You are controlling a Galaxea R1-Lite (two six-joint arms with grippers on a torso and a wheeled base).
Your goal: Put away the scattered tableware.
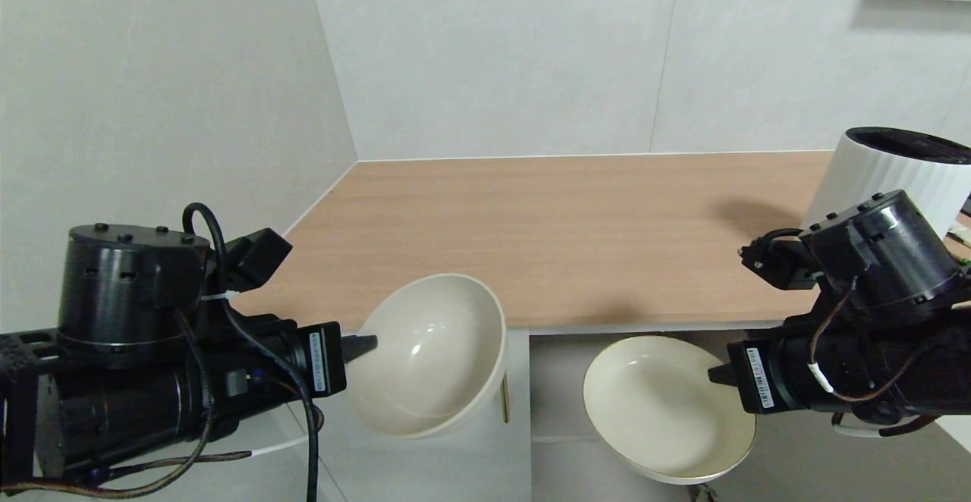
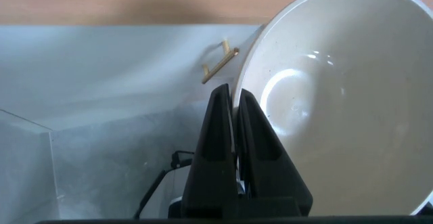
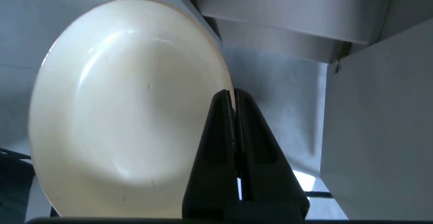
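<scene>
My left gripper [image 1: 362, 346] is shut on the rim of a cream bowl [image 1: 428, 354], held tilted in the air in front of the wooden counter's [image 1: 546, 221] front edge. In the left wrist view the fingers [image 2: 233, 109] pinch the bowl's [image 2: 338, 95] rim. My right gripper [image 1: 721, 373] is shut on the rim of a cream plate [image 1: 664, 411], held lower, in front of the cabinet. The right wrist view shows its fingers [image 3: 233, 112] clamped on the plate's [image 3: 128, 102] edge.
A white ribbed container [image 1: 895, 172] with a dark opening stands on the counter at the far right. White cabinet fronts [image 1: 523, 418] with a small gold handle [image 2: 220, 61] sit below the counter. Tiled walls close the left side and the back.
</scene>
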